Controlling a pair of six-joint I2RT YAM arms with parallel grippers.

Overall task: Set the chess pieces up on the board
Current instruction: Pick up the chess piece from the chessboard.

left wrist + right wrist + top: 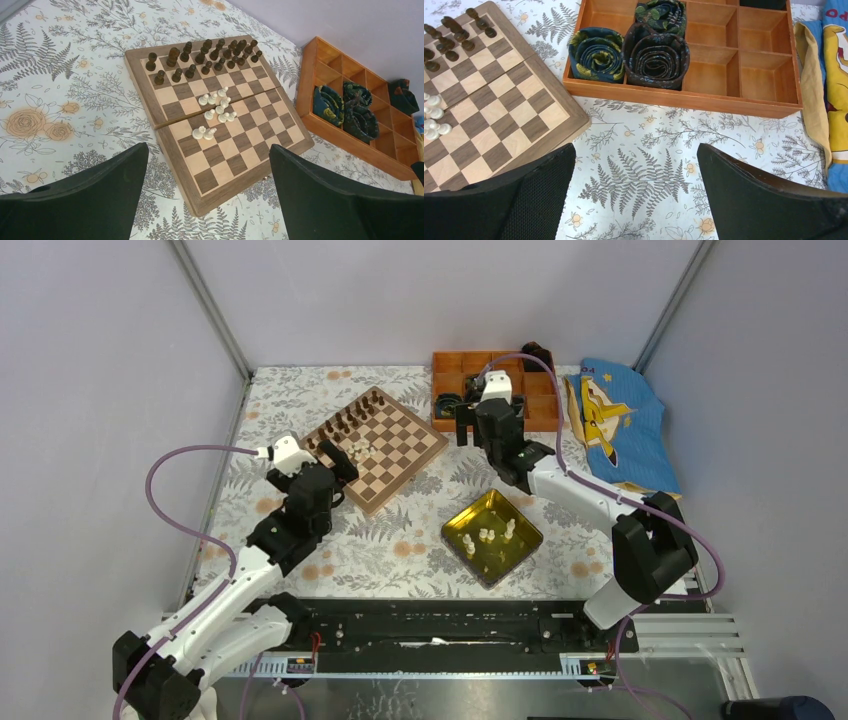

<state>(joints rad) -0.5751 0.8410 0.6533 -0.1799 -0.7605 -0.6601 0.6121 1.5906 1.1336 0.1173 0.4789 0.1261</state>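
Sitting bunched mid-way on the board (pixel 235 150), chess pieces (pixel 217 107) lack ranks, more wait in the yellow tray (pixel 505 558) (left gripper (pixel 208 150), right gripper (pixel 636 147) wide open, empty).

Tan-and-brown checked board (pixel 235 150) carries cream chess pieces (pixel 220 107) and dark brown ones (pixel 210 52) at twelve o'clock; floral tablecloth (pixel 50 75); orange box (pixel 684 97), rolled cloths (pixel 596 55) perhaps navy-green paisley
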